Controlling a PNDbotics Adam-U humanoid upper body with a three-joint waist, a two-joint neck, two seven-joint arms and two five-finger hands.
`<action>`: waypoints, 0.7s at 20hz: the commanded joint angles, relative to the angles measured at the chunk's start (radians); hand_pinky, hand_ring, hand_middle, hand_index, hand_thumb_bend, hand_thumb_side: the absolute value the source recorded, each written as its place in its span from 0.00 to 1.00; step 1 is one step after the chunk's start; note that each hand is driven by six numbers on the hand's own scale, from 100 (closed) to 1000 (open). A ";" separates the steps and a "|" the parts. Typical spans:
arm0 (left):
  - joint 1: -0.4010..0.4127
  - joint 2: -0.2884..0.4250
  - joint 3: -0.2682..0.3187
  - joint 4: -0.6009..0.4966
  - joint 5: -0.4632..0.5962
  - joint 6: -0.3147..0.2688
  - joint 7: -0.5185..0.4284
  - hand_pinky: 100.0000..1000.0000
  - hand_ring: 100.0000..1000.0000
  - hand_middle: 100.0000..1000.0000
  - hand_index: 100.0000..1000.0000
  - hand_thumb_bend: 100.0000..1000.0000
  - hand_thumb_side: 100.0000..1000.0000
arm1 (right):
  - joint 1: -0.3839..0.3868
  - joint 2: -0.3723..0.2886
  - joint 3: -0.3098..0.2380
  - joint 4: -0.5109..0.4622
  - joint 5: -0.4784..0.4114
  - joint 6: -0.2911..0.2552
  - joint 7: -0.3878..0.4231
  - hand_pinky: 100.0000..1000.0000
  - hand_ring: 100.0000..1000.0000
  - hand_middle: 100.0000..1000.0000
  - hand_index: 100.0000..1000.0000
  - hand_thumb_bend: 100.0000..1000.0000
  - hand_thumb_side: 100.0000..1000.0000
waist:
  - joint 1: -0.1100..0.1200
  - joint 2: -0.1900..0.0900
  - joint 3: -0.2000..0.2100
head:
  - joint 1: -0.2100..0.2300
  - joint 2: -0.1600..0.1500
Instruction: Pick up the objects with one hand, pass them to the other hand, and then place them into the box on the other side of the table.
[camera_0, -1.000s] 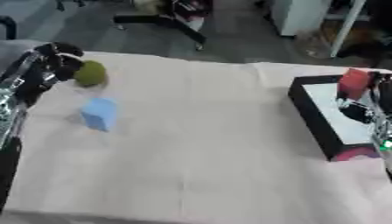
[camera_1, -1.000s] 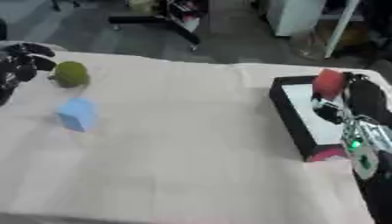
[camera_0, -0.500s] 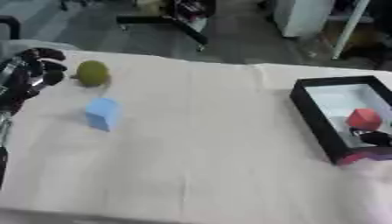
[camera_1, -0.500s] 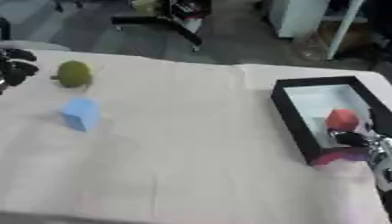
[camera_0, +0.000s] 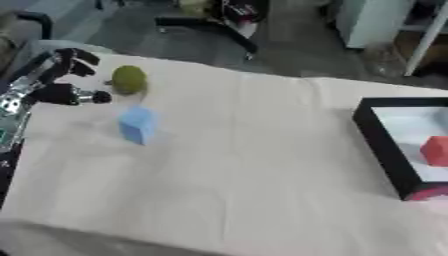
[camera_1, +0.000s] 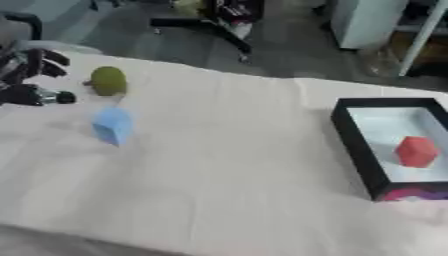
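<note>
Left eye view: the left hand (camera_0: 54, 80) enters at the upper left over the table (camera_0: 245, 170), fingers spread and thumb held apart, holding nothing. A green ball (camera_0: 129, 79) lies just beside the fingertips, without visible contact. A blue block (camera_0: 137, 125) stands near the ball, on the side toward the camera, apart from the hand. At the right edge sits a black box (camera_0: 378, 150) with a white floor, partly cut off by the frame; a red block (camera_0: 435, 150) rests inside it. The right hand does not show.

Right eye view: more of the box appears here, with the red block on its floor toward the near end, clear of the left wall. Ball and blue block lie well apart from the box, across the table. The left hand shows only at the left edge, fingers apart.
</note>
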 joint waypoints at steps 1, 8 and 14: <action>-0.069 0.101 -0.068 0.115 -0.118 -0.071 -0.065 0.80 0.71 0.71 0.79 0.85 0.24 | 0.031 -0.026 -0.012 -0.144 -0.069 0.002 -0.071 0.71 0.75 0.71 1.00 0.17 0.35 | 0.004 -0.015 -0.007 | 0.041 -0.012; -0.242 0.105 -0.197 0.344 -0.389 -0.255 -0.128 0.84 0.75 0.74 0.83 0.68 0.20 | 0.090 -0.018 0.016 -0.231 -0.116 -0.012 -0.070 0.71 0.74 0.70 1.00 0.12 0.34 | 0.006 -0.020 -0.024 | 0.066 -0.011; -0.304 0.042 -0.254 0.406 -0.497 -0.359 -0.114 0.85 0.77 0.76 0.85 0.59 0.17 | 0.091 -0.007 0.018 -0.242 -0.120 -0.012 -0.074 0.70 0.73 0.69 1.00 0.09 0.34 | 0.007 -0.021 -0.034 | 0.072 -0.004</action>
